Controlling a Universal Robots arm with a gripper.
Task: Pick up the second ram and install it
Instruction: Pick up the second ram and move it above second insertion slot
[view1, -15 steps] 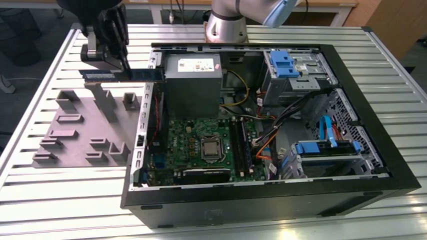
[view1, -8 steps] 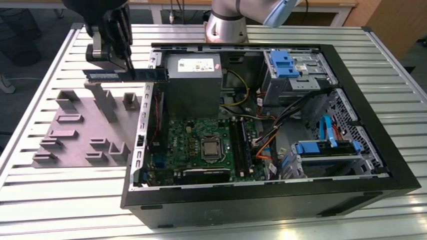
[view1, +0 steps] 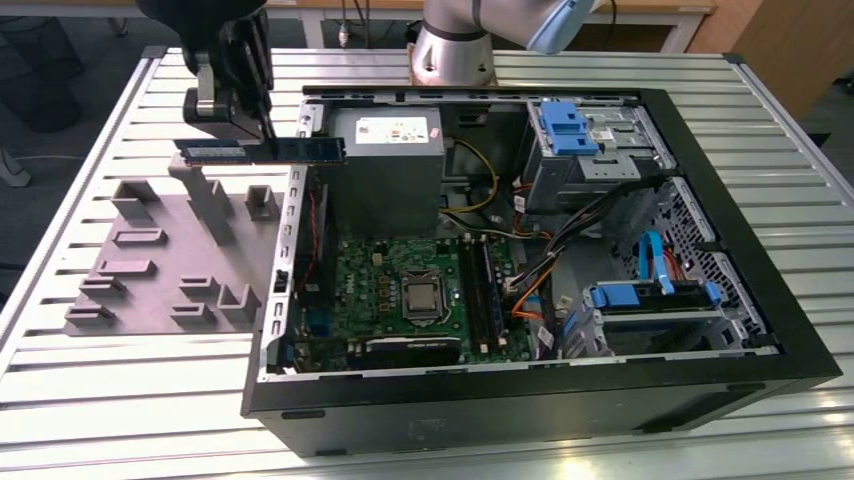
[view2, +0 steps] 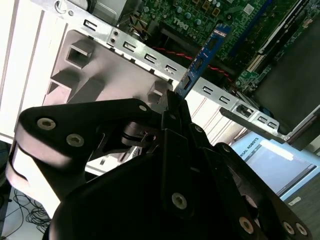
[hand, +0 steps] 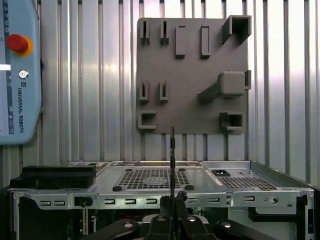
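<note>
In the exterior view my gripper (view1: 256, 143) hangs above the far corner of the grey holder plate (view1: 160, 265), just outside the open computer case's (view1: 747, 250) wall. It is shut on the second ram (view1: 300, 150), a thin dark board with a pale label, held level and clear of the plate. One end of the ram reaches over the case's edge toward the grey power-supply box (view1: 387, 165). In the second wrist view the ram (view2: 202, 57) sticks out from the shut gripper (view2: 176, 102). The first wrist view has the ram (hand: 172, 155) edge-on above the gripper (hand: 172, 202). The green motherboard (view1: 387, 290) lies on the case floor with its long black slots (view1: 483, 295).
The holder plate (hand: 190, 75) carries several raised blocks and brackets. Cables, blue drive cages (view1: 574, 130) and a drive bay (view1: 661, 300) fill the case on the exterior view's right. A pendant with a red button (hand: 17, 75) lies on the slatted table (view1: 107, 400).
</note>
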